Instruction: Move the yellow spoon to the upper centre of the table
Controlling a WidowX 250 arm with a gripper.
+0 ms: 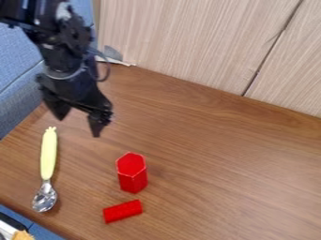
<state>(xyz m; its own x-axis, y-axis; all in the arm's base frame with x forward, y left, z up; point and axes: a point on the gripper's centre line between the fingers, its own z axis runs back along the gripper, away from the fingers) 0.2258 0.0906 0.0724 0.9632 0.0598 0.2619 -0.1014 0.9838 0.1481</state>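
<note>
Although the 2 fingers of the black gripper (78,124) are spread apart with nothing clamped between them, a clean grasp is not assured. The yellow spoon (48,154) is laid flat on the left part of the wooden table (219,150), its handle end near the gripper and its metal bowl pointed toward the near edge. Because the handle is slim and low, it could be missed or pushed aside if the fingers were lowered off its line. Should it be pinched at the far tip, the spoon would probably be tipped by the weight of the bowl, and might be twisted or dropped on the way to the upper centre. If the bowl were swung to the right during a low carry, the upright red hexagonal block (132,173) could be knocked over, or the red bar (123,211), lying just beside it, pushed away. A lift before any sideways travel is advised.

As for containers, none can be named with certainty. Whether the block is hollow cannot be told. At the lower left corner, a tan piece (23,235) is seen beside a white object (6,230); whether it is held inside cannot be made out.
</note>
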